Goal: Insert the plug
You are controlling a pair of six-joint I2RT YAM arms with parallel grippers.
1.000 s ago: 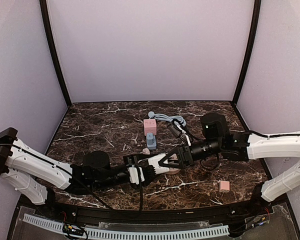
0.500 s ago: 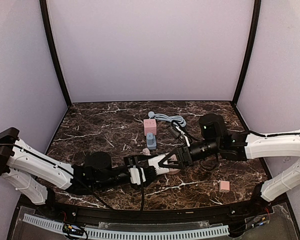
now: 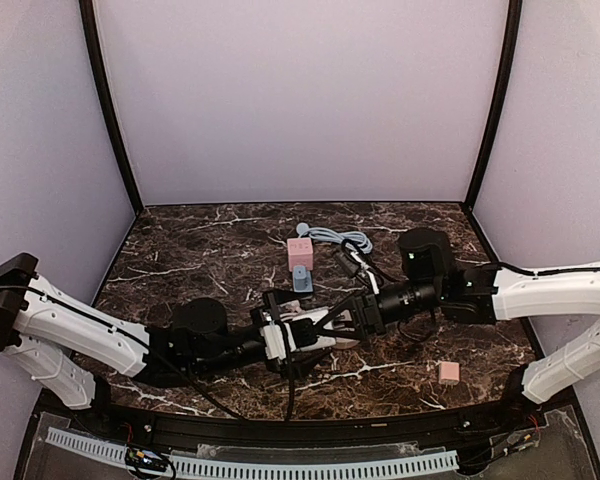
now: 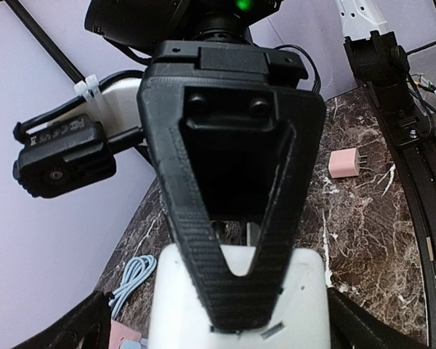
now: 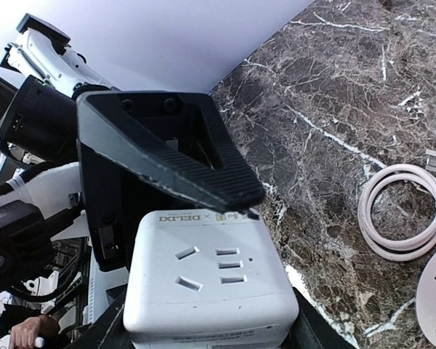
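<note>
Above the dark veined marble counter (image 5: 334, 109), my right end effector (image 3: 332, 325) grips the white cube-shaped plastic socket block (image 5: 211, 283), one black ribbed finger (image 4: 232, 291) laid flat over it. My left end effector (image 3: 298, 336) stands released, jaws spread wide on either side of the block and apart from it. The block sits between the two arms, its slotted face turned toward the right wrist camera. Which plug is meant I cannot say for certain. The likeliest, to my eye, is the small pink charger block with two metal prongs (image 4: 345, 163), lying on the counter toward the right arm's base, well apart from the socket. A white coiled cable (image 5: 400, 211) lies on the marble too. To do this well, I judge the left should back straight out without brushing the block and the right should hold it level and firm. The prongs should meet the two-slot opening square before any push, lest the block twist in the grip.
</note>
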